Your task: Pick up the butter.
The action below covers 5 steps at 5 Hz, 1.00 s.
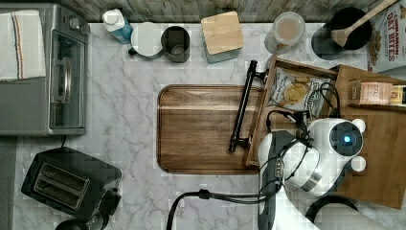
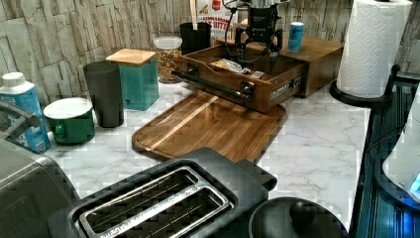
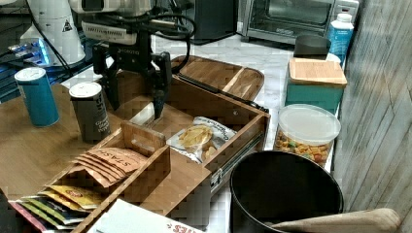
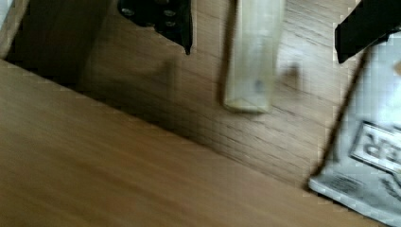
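My claw (image 3: 137,109) hung spread wide over the butter (image 4: 253,56) on the drawer (image 3: 233,114) floor beside the chip bag (image 3: 199,138); likely soft, light, best pinched mid-length across narrow sides.

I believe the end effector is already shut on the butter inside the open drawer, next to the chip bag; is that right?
Not quite: the end effector is open, its fingers straddling the butter without gripping it, as the wrist view shows. The butter does lie in the open drawer beside the chip bag.
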Available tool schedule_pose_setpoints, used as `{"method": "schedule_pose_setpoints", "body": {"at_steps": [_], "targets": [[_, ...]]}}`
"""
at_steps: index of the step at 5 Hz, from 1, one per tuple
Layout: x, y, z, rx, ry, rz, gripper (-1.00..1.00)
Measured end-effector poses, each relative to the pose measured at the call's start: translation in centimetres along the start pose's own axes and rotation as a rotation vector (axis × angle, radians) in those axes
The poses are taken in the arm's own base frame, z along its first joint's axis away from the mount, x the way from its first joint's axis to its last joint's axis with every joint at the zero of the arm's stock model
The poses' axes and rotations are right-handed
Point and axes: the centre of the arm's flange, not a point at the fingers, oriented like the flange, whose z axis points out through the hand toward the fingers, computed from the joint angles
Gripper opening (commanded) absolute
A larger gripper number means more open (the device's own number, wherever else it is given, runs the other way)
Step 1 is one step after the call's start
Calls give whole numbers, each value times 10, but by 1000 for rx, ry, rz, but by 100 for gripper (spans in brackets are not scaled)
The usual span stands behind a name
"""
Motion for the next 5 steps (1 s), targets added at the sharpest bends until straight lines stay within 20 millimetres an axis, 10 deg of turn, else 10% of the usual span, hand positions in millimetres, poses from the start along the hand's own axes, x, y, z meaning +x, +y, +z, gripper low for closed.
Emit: {"method": "schedule_pose_setpoints", "body": {"at_steps": [2,3,4,5], "targets": [[-9,0,28,-45,-67,38,100],[-11,-7,40,-7,-39,40,64],[-11,-11,41,7,-28,41,-100],[-8,-15,36,10,-28,42,-100]]}}
